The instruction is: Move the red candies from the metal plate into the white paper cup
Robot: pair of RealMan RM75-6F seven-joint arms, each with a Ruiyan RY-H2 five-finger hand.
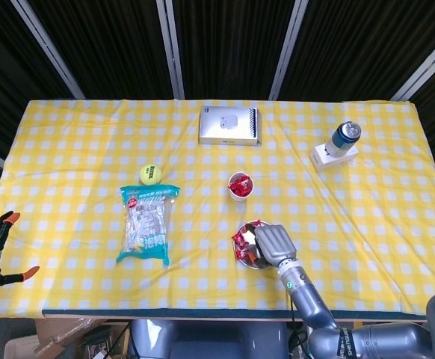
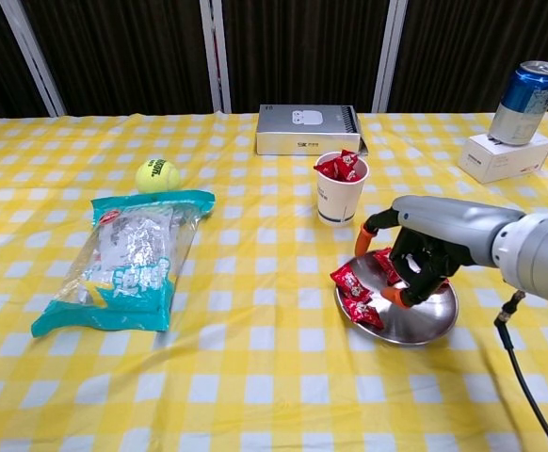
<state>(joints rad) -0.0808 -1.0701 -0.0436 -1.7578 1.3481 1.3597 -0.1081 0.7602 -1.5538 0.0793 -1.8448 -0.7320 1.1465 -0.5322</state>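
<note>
Your right hand (image 2: 415,262) is over the round metal plate (image 2: 415,325), fingers apart, not yet around a red candy (image 2: 384,266).

1 metal plate (image 2: 415,323), 1 white paper cup (image 2: 340,200), 1 tennis ball (image 2: 157,175), 1 can (image 2: 528,89), 2 boxes (image 2: 304,130).

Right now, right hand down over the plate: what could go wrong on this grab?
1. Right hand covers the candies at the back of the metal plate; it may grab two, or none.
2. Two red candies lie at the plate's left rim; a nudge could push them off.
3. The white paper cup is already heaped; another may spill.
</note>
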